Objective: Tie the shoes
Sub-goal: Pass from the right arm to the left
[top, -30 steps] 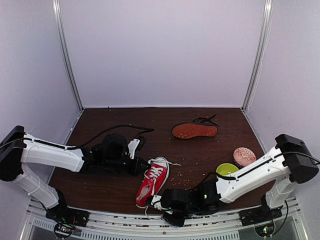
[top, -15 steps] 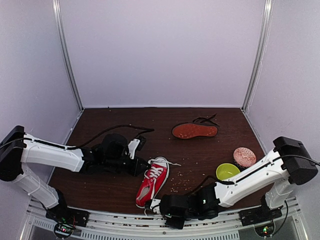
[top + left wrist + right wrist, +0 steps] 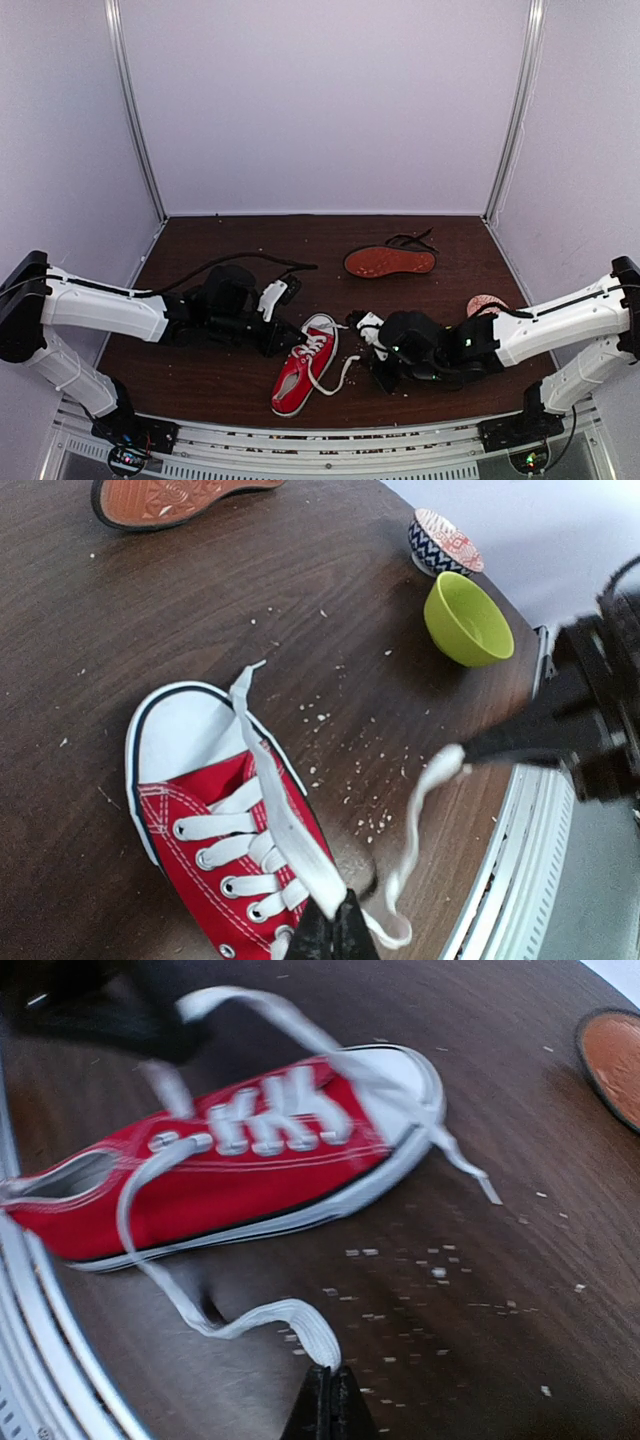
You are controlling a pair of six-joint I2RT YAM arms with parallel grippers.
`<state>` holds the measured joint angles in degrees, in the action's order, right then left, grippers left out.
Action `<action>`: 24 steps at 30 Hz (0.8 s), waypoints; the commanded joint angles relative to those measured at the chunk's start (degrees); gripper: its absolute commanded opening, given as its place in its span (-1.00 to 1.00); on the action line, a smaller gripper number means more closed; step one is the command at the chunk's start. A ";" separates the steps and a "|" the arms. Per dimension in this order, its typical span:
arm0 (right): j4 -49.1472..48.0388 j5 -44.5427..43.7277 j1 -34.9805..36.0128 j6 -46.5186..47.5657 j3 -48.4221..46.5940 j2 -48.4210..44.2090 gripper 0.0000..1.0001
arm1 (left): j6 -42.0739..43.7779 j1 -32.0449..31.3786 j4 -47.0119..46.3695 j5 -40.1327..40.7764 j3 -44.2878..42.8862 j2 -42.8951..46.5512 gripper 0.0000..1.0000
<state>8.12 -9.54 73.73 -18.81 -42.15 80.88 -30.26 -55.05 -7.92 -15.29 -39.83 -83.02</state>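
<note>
The red sneaker (image 3: 304, 366) lies on the brown table (image 3: 220, 385), toe away from the arms; it also shows in the left wrist view (image 3: 215, 855) and the right wrist view (image 3: 240, 1160). My left gripper (image 3: 292, 338) (image 3: 335, 925) is shut on one white lace (image 3: 275, 800) over the eyelets. My right gripper (image 3: 362, 350) (image 3: 330, 1380) is shut on the other white lace (image 3: 260, 1315), held out to the shoe's right above the table. The black shoe (image 3: 390, 262) lies sole-up at the back, its black laces beside it.
A lime green bowl (image 3: 468, 618) and a patterned bowl (image 3: 445, 542) (image 3: 487, 303) stand right of the sneaker, behind my right arm. Pale crumbs (image 3: 375, 780) are scattered on the table. The metal front rail (image 3: 300, 440) runs along the near edge.
My right arm has swung from the front edge up and to the right, drawing its lace out to the shoe's right. The left arm has hardly moved.
</note>
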 commanded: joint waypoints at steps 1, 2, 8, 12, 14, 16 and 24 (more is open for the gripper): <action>0.54 -3.32 -8.26 -1.82 2.53 -3.30 -1.00 | 4.15 0.38 0.49 -4.36 -2.44 0.52 -1.00; 0.71 -3.13 -9.97 -1.80 2.09 -4.09 -1.00 | 4.42 0.38 0.74 -4.97 -2.83 0.38 -1.00; -1.24 -0.14 -15.82 -1.85 -3.16 -7.80 -1.00 | 7.12 0.38 4.75 -8.62 -7.17 -2.09 -1.00; -2.80 1.43 -17.69 -2.14 -7.64 -7.06 -1.00 | 9.31 0.38 7.67 -8.89 -10.17 -4.34 -1.00; -3.78 2.23 -18.22 -2.64 -8.79 -6.80 -1.00 | 9.81 0.44 8.44 -8.43 -11.17 -4.84 -1.00; -5.57 3.25 -18.64 -3.30 -9.39 -6.83 -1.00 | 10.08 0.57 8.59 -8.35 -11.55 -5.12 -1.00; -10.78 7.34 -20.40 -6.18 -10.31 -5.31 -1.00 | 9.93 1.08 7.78 -9.76 -12.23 -6.24 -1.00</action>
<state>0.97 -4.95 54.00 -22.98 -50.74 74.54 -21.37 -54.39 1.41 -23.27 -50.09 -88.49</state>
